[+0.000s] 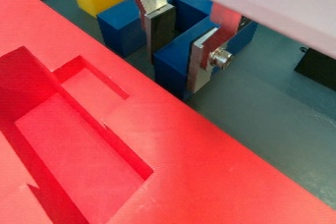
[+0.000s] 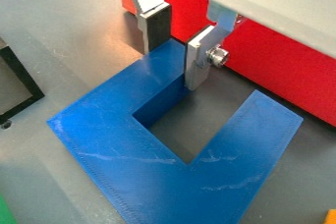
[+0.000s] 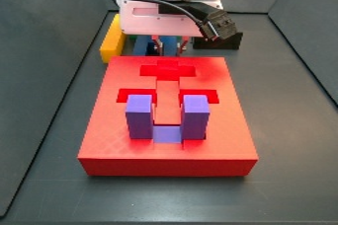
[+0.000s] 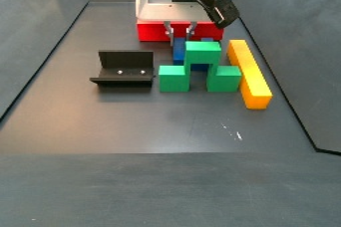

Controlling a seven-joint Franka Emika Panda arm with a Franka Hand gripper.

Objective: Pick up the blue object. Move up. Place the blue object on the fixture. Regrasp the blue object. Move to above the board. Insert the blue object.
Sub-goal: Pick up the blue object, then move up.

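My gripper (image 2: 178, 41) straddled one prong of the blue object (image 2: 171, 144) beside the board (image 3: 166, 115).

The board was largest; beside it the blue object lay flat, prongs pointing toward it. My fingers (image 1: 205, 59) flanked one prong, contact unclear. Both side views showed the fixture (image 4: 123, 71), well apart.

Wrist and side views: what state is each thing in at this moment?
gripper: low beside the board, fingers astride one blue prong; grip unclear.
blue object: lying flat on the floor.
fixture: empty.
board: one recess filled, another cut-out empty.
purple block: seated in the board, prongs up.
green block: on the floor.
yellow bar: on the floor.
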